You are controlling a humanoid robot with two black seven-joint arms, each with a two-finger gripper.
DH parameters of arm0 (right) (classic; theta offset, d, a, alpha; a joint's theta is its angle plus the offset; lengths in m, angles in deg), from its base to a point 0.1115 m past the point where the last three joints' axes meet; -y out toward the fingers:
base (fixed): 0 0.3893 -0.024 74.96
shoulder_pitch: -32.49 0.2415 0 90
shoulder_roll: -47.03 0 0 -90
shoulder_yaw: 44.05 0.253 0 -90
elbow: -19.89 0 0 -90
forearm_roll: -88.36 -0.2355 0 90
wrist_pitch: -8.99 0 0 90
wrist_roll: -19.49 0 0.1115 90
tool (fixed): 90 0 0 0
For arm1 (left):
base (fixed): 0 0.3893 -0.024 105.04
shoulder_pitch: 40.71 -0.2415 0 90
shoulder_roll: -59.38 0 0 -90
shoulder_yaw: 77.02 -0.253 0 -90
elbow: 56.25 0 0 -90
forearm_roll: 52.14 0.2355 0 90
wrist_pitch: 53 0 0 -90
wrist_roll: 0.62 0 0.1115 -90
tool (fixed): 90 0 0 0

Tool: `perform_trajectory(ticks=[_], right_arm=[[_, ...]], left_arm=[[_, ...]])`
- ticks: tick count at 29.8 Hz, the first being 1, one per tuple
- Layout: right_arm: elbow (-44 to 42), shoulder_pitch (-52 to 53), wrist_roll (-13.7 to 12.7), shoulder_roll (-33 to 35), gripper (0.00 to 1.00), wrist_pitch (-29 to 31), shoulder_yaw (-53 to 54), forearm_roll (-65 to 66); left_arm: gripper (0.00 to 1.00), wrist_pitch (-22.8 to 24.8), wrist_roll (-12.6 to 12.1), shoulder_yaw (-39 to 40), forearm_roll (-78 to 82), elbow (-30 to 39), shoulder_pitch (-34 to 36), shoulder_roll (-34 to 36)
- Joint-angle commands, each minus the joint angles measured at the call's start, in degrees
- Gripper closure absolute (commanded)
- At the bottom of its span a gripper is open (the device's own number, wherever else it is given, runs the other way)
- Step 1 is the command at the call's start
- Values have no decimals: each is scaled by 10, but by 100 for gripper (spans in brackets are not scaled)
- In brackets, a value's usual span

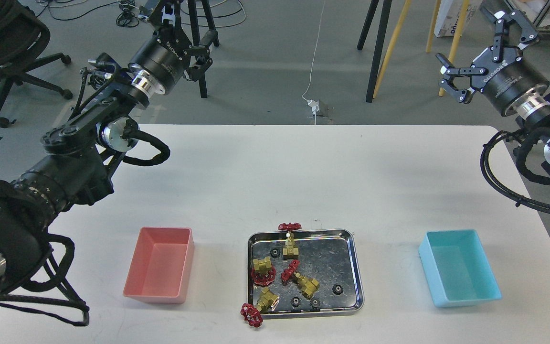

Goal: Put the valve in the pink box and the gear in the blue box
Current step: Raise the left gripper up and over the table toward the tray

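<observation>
Overhanging tray [356, 267] rim: two valves [290, 236]

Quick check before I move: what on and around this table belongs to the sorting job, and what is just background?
Job: four valves and black gears in the steel tray; pink box, empty; blue box, empty; left gripper and right gripper, both raised.

Background: office chair, tripod legs, floor cables.

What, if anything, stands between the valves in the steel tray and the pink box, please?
Nothing visible: only bare table lies between the steel tray holding the valves and the pink box, apart from the tray's low rim. The box is empty.
</observation>
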Motion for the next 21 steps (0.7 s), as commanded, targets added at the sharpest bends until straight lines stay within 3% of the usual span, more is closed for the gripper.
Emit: perform_trajectory(ticks=[1,5,13,17,21], right_arm=[[0,-5,0,1,0,0,3,-1],[-2,8,0,4,0,0,3,-4],[-89,174,-5,-1,0,0,-51,-4],[-94,204,-6,-1,0,0,-75,-5],[-96,206,-7,0,0,0,-74,-5]], left_arm=[[0,0,0,-2,0,1,-2,2],[0,0,0,1,-3,-2,-3,16],[0,0,0,3,-4,18,-27,3],[0,0,0,3,1,123,-32,43],[0,0,0,3,66,319,-26,128]])
